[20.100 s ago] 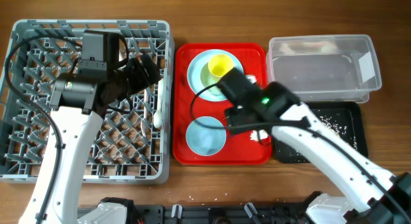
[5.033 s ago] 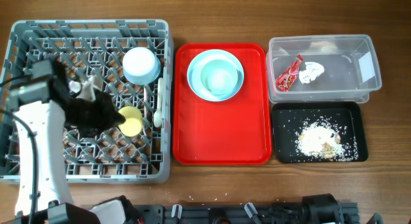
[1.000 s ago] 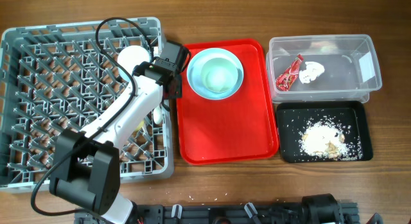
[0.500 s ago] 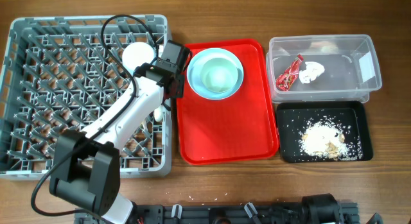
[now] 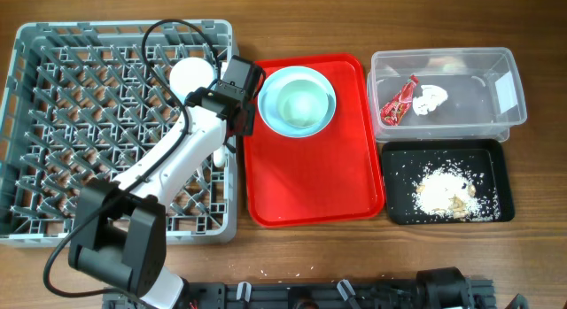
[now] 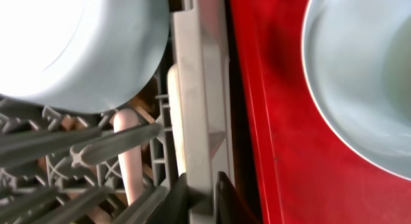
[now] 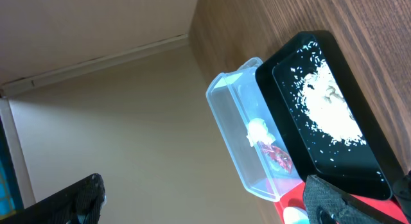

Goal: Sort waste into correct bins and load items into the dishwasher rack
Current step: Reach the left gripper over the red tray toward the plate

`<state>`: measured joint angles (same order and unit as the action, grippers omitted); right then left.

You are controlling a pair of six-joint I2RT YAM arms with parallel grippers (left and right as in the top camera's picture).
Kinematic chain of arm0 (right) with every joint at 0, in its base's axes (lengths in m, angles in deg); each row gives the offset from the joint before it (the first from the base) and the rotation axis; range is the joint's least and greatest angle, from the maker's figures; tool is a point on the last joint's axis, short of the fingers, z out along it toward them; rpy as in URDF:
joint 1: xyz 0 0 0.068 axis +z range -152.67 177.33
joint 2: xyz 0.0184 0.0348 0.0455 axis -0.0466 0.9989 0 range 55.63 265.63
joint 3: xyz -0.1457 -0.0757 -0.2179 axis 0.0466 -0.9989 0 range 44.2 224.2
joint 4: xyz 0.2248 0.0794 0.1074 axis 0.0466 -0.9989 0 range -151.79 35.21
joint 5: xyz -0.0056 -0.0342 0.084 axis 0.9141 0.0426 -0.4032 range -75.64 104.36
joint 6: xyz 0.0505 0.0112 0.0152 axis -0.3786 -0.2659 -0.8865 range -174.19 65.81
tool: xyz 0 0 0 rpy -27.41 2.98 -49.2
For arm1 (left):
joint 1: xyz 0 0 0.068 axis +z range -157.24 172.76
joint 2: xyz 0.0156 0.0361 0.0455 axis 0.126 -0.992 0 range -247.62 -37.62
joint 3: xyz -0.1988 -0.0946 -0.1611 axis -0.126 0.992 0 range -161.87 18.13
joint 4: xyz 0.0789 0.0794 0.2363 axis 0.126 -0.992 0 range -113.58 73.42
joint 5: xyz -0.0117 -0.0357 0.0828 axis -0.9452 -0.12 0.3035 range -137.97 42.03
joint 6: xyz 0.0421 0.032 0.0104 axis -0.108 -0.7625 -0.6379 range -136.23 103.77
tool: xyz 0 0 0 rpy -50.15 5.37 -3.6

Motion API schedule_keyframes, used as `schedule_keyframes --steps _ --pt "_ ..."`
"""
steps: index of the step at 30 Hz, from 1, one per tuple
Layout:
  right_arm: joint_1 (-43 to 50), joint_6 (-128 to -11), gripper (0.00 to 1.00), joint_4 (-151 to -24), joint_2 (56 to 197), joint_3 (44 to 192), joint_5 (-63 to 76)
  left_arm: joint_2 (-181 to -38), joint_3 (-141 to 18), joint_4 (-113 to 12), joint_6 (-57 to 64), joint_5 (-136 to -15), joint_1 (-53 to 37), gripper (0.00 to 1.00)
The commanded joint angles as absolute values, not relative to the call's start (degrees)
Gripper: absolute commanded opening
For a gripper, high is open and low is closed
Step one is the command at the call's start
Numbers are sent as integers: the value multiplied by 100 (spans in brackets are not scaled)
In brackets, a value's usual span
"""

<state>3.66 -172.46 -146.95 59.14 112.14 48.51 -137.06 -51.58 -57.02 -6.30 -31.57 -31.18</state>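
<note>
Wooden worktop [image 5: 292,256] carries the grey dishwasher rack [image 5: 124,27], whose right wall the left pincer [image 6: 200,195] straddles; whether it pinches I cannot tell. Right of the rack sits the red tray [image 5: 310,185] with plate [image 5: 268,114] and green bowl [image 5: 299,104], farther right the clear tub [image 5: 443,59], its white label [image 5: 508,92] unreadable; the right pincer [image 7: 205,199] gapes empty.

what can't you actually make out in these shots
Dishwasher rack floor under the left arm: overhead, the arm covers whatever sits there.
Left gripper: left wrist view cuts its fingers at the bottom edge; pinching the rack wall or just astride it, unclear.
Small light blue bowl: overhead, the arm hides its lower right part.
Red snack wrapper: print too small overhead.
</note>
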Motion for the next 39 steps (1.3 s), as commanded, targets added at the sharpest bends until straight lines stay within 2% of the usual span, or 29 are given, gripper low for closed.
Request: schedule_keyframes --steps 1,2,4,8,10,11,13,17,19,23,25,26,30,39 --pt "362 -17286 99 -14689 5879 11206 4906 -13780 -5138 -5523 -938 -3205 -3210 32" --pt "362 -17288 100 -14689 5879 11206 4906 -13732 -5167 -5549 -938 -2905 -3210 37" --pt "362 -17286 100 -14689 5879 11206 4906 -13492 -5330 -5691 -936 -2405 -3210 38" --pt "362 -17288 100 -14689 5879 11206 4906 -12707 -5663 -6010 -521 -2494 -3216 38" --pt "362 -17288 100 -14689 5879 11206 4906 -12211 -5693 -6194 -199 -2927 -3216 38" --pt "362 -17288 100 -14689 5879 11206 4906 -11981 -5693 -6345 -44 -3323 -3216 36" --pt "362 -17286 100 -14689 5879 11206 4906 -11590 -5691 -6826 288 -4573 -3216 4" --pt "362 -17288 100 -14689 5879 11206 4906 -11590 -5494 -7516 395 -6474 -3389 4" --pt "362 -17288 100 -14689 5879 11206 4906 -11686 -5263 -7468 395 -6756 -3564 4" --pt "362 -17286 100 -14689 5879 11206 4906 -11918 -4753 -7127 397 -6741 -3975 8" --pt "362 -17286 100 -14689 5879 11206 4906 -12080 -4502 -6950 513 -6634 -4165 8" --pt "362 -17288 100 -14689 5879 11206 4906 -12233 -4314 -6861 872 -6262 -4320 4" --pt "362 -17288 100 -14689 5879 11206 4906 -12694 -3899 -6756 1567 -5255 -4799 4" --pt "362 -17286 100 -14689 5879 11206 4906 -13437 -3809 -6670 1923 -4593 -5500 4"
